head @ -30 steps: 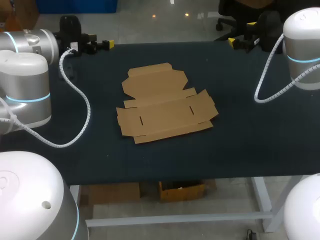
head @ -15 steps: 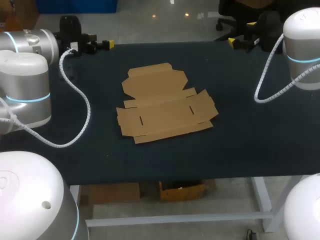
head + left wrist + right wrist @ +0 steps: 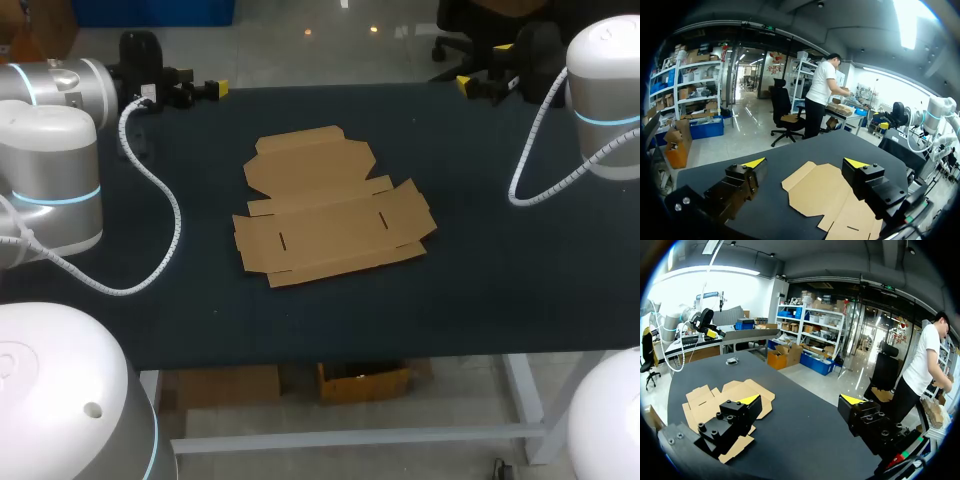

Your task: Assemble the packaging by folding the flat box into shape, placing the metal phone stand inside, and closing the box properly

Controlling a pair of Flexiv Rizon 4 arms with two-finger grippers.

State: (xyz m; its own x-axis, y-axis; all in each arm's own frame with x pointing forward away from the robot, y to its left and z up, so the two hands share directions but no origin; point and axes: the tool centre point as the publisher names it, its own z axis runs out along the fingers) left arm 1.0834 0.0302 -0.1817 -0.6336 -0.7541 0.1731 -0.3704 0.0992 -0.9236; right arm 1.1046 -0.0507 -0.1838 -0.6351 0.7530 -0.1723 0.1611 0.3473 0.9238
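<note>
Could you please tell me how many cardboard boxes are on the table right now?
1. The flat cardboard box lies unfolded near the middle of the table, ahead of the open left gripper and the open right gripper. Nothing on the table could hide another.

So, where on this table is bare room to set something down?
Widest bare patch of table: right of the flat box. Also the near-edge strip. Left side is tighter: the cable crosses it. Left end effector and right end effector hold the far corners.
</note>
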